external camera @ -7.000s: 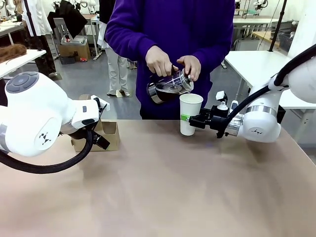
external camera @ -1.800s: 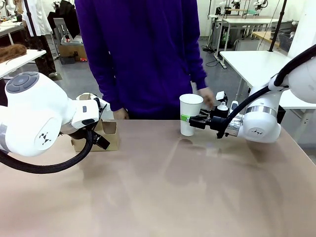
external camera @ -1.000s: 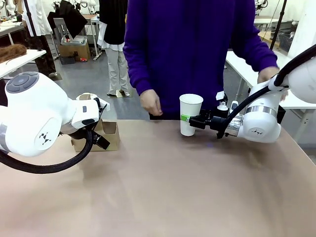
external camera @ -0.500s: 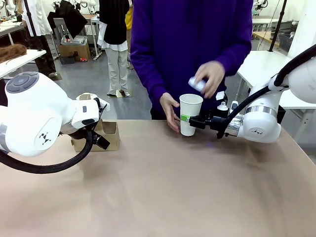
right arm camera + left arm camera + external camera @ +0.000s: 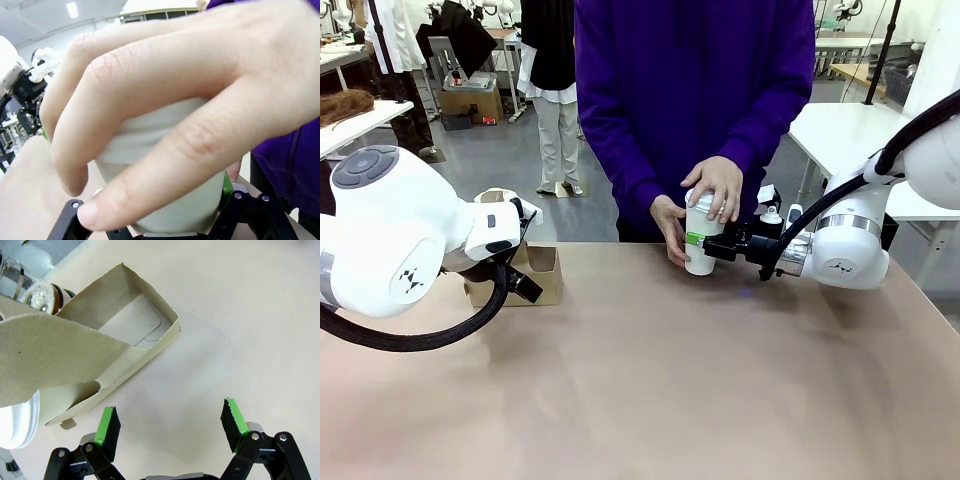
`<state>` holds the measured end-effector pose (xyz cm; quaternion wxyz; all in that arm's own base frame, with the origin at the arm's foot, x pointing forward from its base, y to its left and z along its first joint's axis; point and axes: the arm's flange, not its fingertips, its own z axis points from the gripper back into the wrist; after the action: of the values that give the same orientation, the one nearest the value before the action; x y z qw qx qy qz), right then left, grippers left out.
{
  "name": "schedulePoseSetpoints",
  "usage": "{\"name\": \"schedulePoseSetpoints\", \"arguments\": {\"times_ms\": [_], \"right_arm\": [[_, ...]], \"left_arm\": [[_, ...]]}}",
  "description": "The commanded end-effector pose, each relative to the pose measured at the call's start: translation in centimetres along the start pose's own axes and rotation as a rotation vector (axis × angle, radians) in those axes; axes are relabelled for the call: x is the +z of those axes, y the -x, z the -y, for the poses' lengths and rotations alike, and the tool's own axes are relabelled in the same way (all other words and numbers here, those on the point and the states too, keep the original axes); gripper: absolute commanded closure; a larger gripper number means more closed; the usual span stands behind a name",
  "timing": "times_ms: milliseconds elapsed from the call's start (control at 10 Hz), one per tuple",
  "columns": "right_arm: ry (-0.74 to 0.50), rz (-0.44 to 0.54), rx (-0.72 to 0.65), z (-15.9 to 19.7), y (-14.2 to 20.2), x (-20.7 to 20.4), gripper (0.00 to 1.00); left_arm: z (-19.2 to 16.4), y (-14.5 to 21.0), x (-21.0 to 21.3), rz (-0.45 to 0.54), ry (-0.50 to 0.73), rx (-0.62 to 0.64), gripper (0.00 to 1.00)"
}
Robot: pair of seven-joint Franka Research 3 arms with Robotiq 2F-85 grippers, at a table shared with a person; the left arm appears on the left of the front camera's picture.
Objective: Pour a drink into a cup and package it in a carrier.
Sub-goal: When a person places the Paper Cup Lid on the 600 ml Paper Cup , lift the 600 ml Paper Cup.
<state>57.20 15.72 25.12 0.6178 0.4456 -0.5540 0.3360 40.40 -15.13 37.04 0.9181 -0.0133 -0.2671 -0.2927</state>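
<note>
— Where does the cup (image 5: 698, 260) stand?
— Upright on the table (image 5: 650, 380), near its far edge; the right gripper (image 5: 710, 243) is clamped on its side, green pads against the white wall; one hand (image 5: 716, 188) of the person lies over its top; the other hand (image 5: 670, 225) rests on the side away from the gripper.
— And the carrier (image 5: 542, 275)?
— Well apart, at the table's left; the left gripper (image 5: 172, 427) hangs just beside it, fingers spread wide, nothing between them.

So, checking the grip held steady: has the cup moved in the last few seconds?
No. The cup stands at the same spot near the table's far edge, held by the right gripper.
</note>
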Motion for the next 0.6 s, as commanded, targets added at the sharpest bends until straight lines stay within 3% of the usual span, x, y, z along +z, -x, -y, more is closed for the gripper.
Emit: {"name": "schedulePoseSetpoints", "arguments": {"times_ms": [0, 500], "right_arm": [[0.000, 0.013, 0.000, -0.32, -0.44, -0.22, 0.20], [0.000, 0.013, 0.000, -0.32, -0.44, -0.22, 0.20]], "left_arm": [[0.01, 0.01, 0.03, 0.001, 0.001, 0.000, 0.00], [0.01, 0.01, 0.03, 0.001, 0.001, 0.000, 0.00]]}}
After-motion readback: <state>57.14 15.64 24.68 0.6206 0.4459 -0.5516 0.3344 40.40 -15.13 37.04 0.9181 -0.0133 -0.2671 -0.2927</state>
